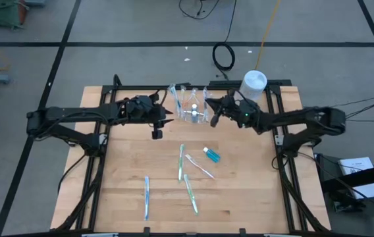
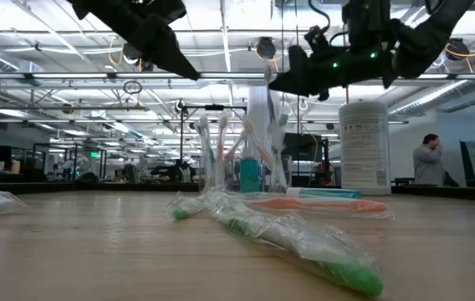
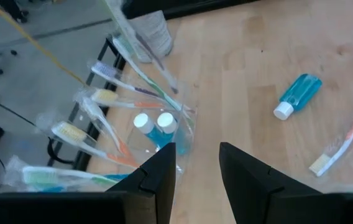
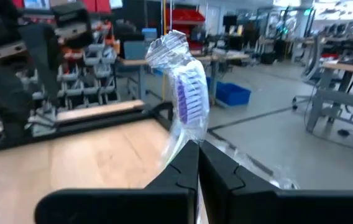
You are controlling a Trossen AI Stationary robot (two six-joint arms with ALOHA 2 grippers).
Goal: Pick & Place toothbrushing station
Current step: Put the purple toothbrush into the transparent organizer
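Observation:
The clear cup (image 1: 193,110) stands at the table's far middle with several wrapped toothbrushes and two white-capped blue tubes (image 3: 155,126) in it. It also shows in the low view (image 2: 250,171). My right gripper (image 1: 214,116) hovers just right of the cup, shut on a wrapped toothbrush (image 4: 187,93) with purple bristles. My left gripper (image 1: 158,122) hovers just left of the cup, open and empty (image 3: 198,163). Several wrapped toothbrushes (image 1: 181,161) and one blue tube (image 1: 211,155) lie on the table's middle. My right gripper pinches the wrapped toothbrush between its two fingers just below the head (image 4: 183,138), through the clear wrapper. The bristled head sticks out past the fingertips. The brush is lifted clear of the table, with its handle end at the cup.
A white round-lidded canister (image 1: 253,83) stands at the far right behind my right arm. Loose toothbrushes lie at the near middle (image 1: 191,194) and near left (image 1: 146,197). A person (image 2: 428,159) stands in the room beyond the table.

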